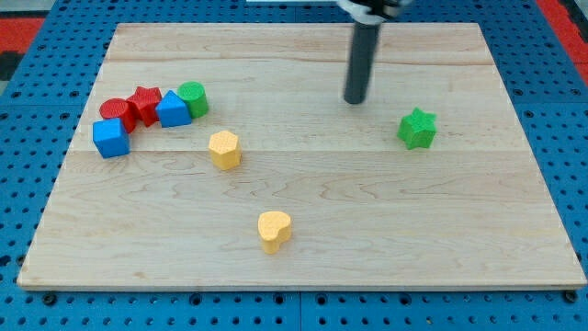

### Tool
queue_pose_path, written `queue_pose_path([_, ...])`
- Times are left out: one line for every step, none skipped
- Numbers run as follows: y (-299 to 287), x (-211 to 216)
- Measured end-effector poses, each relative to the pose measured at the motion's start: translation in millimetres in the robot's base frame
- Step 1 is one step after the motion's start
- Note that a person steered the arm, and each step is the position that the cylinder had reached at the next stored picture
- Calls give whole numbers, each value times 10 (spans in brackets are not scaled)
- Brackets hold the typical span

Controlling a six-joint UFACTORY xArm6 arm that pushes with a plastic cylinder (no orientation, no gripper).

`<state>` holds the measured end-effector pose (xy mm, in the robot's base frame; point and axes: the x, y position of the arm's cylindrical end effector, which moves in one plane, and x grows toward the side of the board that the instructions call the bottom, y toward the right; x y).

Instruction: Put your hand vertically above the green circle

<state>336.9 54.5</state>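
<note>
Camera view shows a pale wooden tabletop [303, 267] lying on a blue pegboard surface [28, 92], filling most of the scene. Next in size is my dark rod [362, 55], which comes down from the far edge, right of centre; my tip [355, 100] rests on bare wood in the far half of the tabletop. The arm carries no jaws, only this rod, so nothing is being gripped or held.

The blocks follow. A cluster sits at the far left: a blue cube-like block [110, 138] lies nearest and furthest left, a red cylinder [116, 111] touches it on its far side, a red star [144, 104] sits just right of that, a second blue block [173, 109] of unclear shape comes next, and the green circle [193, 97] closes the row at its right, far end, touching that blue block. The green circle is well apart from my tip, lying to the tip's left at much the same depth, with open wood between them.

A green star [418, 129] stands alone to the right of my tip and slightly nearer. A yellow hexagonal block [224, 149] lies near the cluster, just right of it and closer to the near edge. A yellow heart-shaped block [274, 230] sits alone toward the near edge, around the middle of the tabletop.
</note>
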Motion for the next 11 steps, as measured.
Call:
queue_pose_path([-691,-212])
queue_pose_path([-1405,-426])
queue_pose_path([-1882,-454])
queue_pose_path([-2039,-559])
queue_pose_path([-2056,-667])
queue_pose_path([-2060,-708])
queue_pose_path([-2065,-708])
queue_pose_path([-2065,-708])
queue_pose_path([-2066,-652])
queue_pose_path([-2094,-609])
queue_pose_path([-2094,-605])
